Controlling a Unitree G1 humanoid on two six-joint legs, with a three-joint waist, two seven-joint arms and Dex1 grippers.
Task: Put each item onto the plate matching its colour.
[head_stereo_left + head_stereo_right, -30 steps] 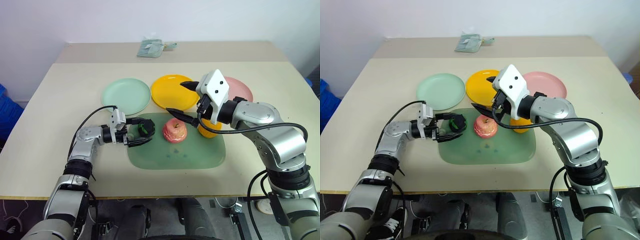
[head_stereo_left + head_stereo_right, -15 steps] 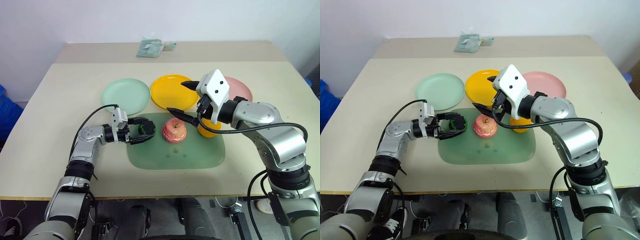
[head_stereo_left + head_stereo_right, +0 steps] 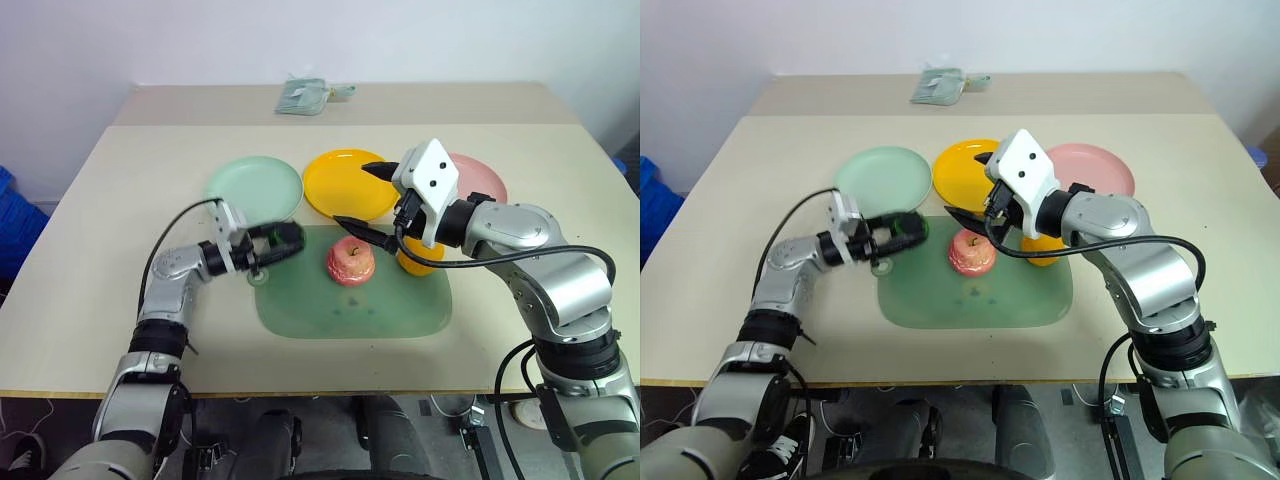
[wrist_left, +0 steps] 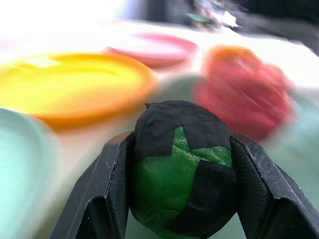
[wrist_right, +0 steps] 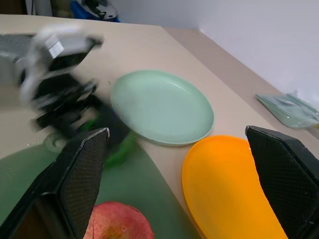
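Left gripper point(image 4: 174, 199) clamped on dark green-and-black chunky object point(image 4: 182, 174) – held off table at far-left corner of large rounded-rectangle green mat point(image 3: 350, 300), just near of round mint green plastic plate point(image 3: 253, 188)

Right gripper point(image 3: 362, 195) jaws wide apart, nothing between – hovers above near edge of round yellow plastic plate point(image 3: 340, 180)

Pink-red apple point(image 3: 350, 262) on mat, orange-yellow round fruit point(image 3: 415, 262) just right of it, partly hidden by right arm

Round pink plastic plate point(image 3: 480, 180) right of yellow one

Folded grey-green cloth point(image 3: 305, 95) at far table edge
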